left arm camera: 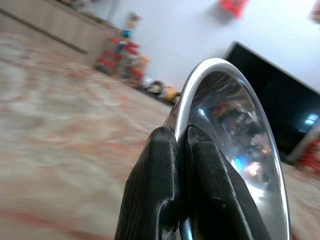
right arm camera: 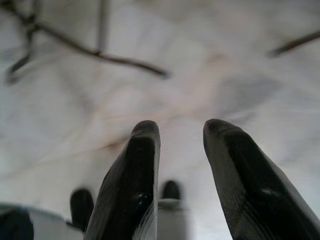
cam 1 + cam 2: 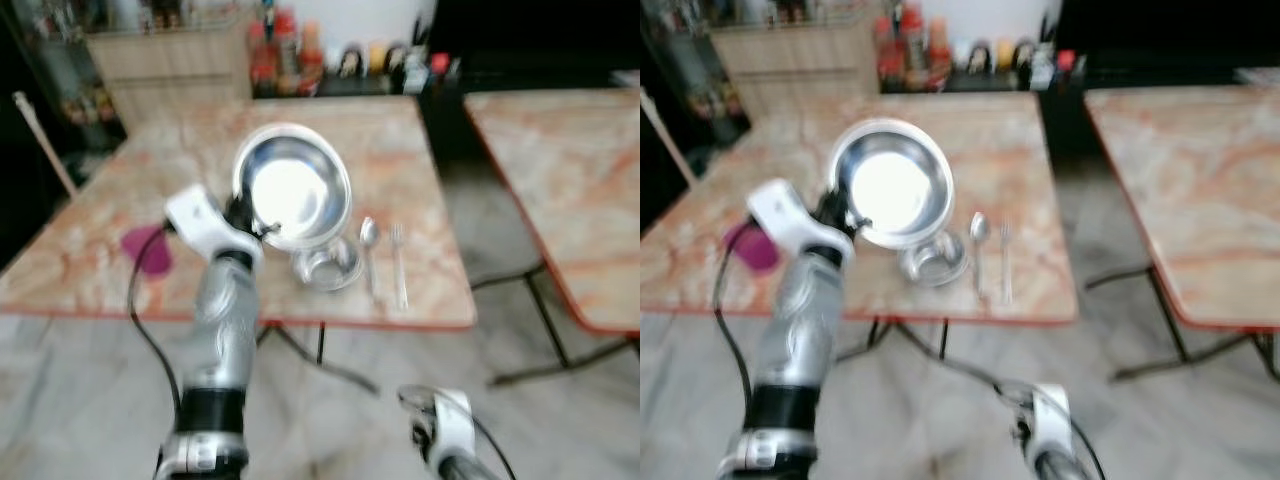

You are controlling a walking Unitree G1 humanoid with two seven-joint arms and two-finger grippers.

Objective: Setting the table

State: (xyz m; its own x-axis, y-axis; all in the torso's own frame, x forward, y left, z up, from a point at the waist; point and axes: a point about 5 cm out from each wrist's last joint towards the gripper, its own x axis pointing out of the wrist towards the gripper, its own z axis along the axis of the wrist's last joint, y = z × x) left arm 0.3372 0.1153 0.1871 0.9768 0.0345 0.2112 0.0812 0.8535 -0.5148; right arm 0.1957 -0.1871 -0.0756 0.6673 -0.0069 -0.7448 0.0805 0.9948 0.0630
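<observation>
My left gripper point(image 3: 243, 215) is shut on the rim of a shiny steel plate point(image 3: 292, 187), held tilted above the marble table point(image 3: 400, 150). In the left wrist view the black fingers point(image 1: 160, 185) pinch the plate's edge point(image 1: 200, 85). Just below the plate a small steel bowl point(image 3: 326, 266) rests on the table. A spoon point(image 3: 369, 250) and a fork point(image 3: 398, 262) lie side by side to its right. My right gripper point(image 2: 180, 145) hangs low over the floor, open with nothing between its fingers.
A purple cup point(image 3: 148, 248) stands on the table's left part. Bottles and jars point(image 3: 290, 55) line the far edge. A second marble table point(image 3: 570, 170) stands to the right, with a floor gap between them.
</observation>
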